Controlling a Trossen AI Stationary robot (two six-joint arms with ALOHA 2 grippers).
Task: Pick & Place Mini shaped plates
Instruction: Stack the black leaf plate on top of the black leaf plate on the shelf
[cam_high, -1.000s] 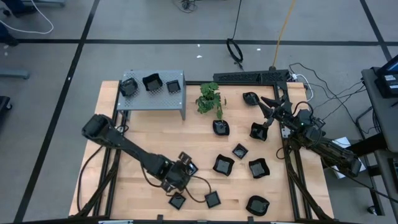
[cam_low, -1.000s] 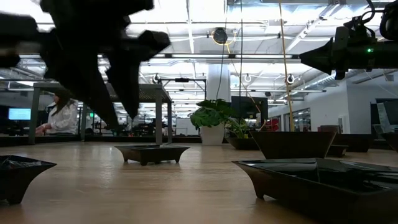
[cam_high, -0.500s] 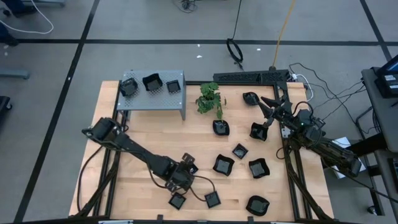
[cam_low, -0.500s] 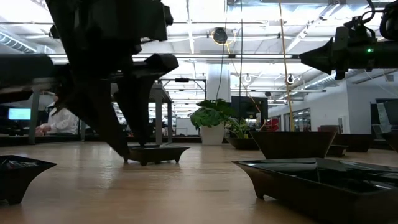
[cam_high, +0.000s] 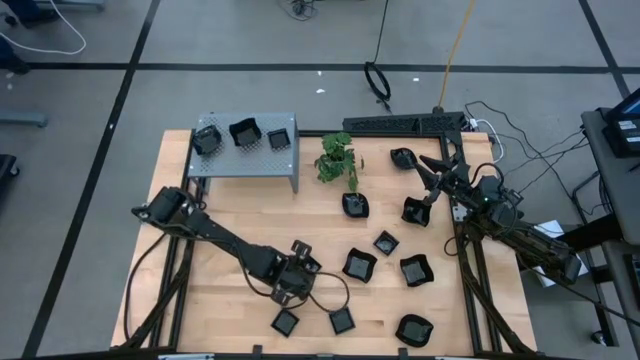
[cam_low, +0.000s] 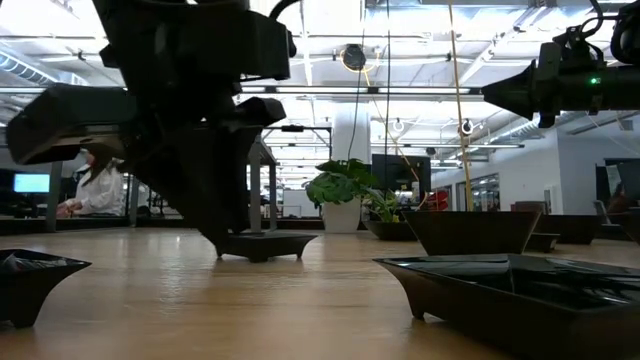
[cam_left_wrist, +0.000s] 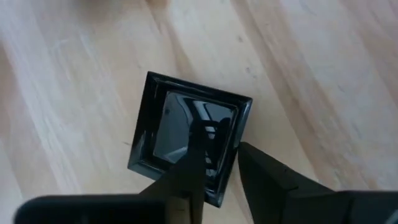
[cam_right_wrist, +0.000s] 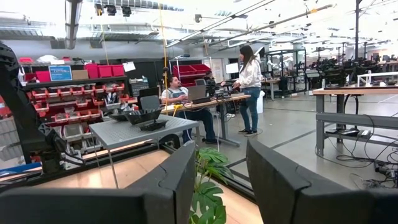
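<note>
The mini shaped plates are glossy black dishes. Three sit on the grey shelf (cam_high: 245, 145) and several lie about the wooden table. My left gripper (cam_left_wrist: 221, 146) is down at a square plate (cam_left_wrist: 180, 134) near the table's front, left of centre, and is closing on its rim. In the low view that plate (cam_low: 268, 244) rests on the table by its base. My right gripper (cam_right_wrist: 221, 155) waits open and raised at the far right (cam_high: 430, 178), with nothing between its fingers. My left gripper has the square plate's rim (cam_left_wrist: 229, 163) between its two fingers, one finger (cam_left_wrist: 196, 158) inside the dish and the other (cam_left_wrist: 264, 171) outside it. The fingers come down steeply from above. The plate stays level with its base on the table.
A small green potted plant (cam_high: 338, 160) stands behind the table's middle. Other plates lie close by at the front edge (cam_high: 285, 322) (cam_high: 342, 320) and to the right (cam_high: 358, 264). A cable loops beside my left gripper. People sit in the room behind.
My left gripper has come down onto the square plate, rolling a little, and its fingers are closing in on the rim. The plate has slid slightly toward the table's right and still rests on the wood.
</note>
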